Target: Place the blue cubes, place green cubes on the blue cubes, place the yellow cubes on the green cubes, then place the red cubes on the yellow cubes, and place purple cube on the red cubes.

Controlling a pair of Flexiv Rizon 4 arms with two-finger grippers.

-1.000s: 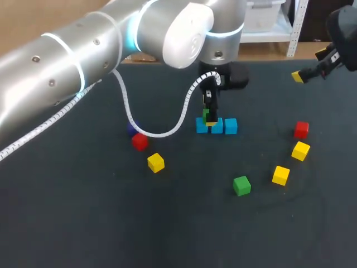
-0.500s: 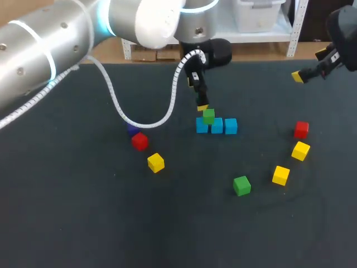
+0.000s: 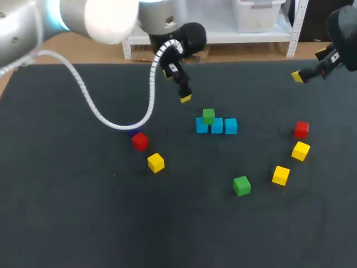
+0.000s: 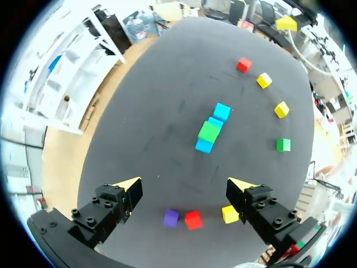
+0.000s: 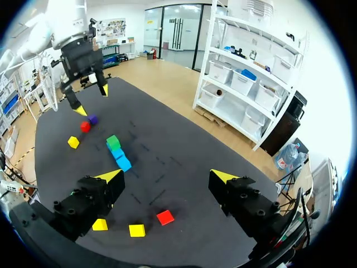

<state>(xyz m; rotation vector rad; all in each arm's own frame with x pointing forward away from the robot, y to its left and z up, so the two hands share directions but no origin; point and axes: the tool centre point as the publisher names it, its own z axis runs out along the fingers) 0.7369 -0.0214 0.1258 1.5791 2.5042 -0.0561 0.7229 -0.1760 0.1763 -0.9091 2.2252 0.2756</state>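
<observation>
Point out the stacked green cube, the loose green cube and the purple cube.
stacked green cube (image 3: 208, 115), head view, its middle.
loose green cube (image 3: 241, 185), head view, its middle.
purple cube (image 4: 171, 218), left wrist view, its top face.

Bench (image 3: 83, 223): dark, matt, faintly cloth-like cover.
Cubes (image 3: 217, 126): smooth, plain-coloured, plastic look, low sheen.
Left arm (image 3: 106, 19): glossy silver and white shell.
Cable (image 3: 152, 84): white, ribbed spiral wrap.
Left tool (image 4: 185, 182): matt black, screw heads, yellow tips.
</observation>
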